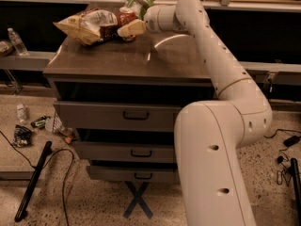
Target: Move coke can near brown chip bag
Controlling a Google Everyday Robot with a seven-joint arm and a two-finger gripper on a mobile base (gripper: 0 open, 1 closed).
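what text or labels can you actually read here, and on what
No words or numbers are readable.
coke can: markings too small to read; the gripper is at it, on the cabinet top.
brown chip bag: whitish print, unreadable.
blue tape cross on the floor: an "X" shape, no words.

coke can (125, 16) half hidden — behind gripper (130, 28)
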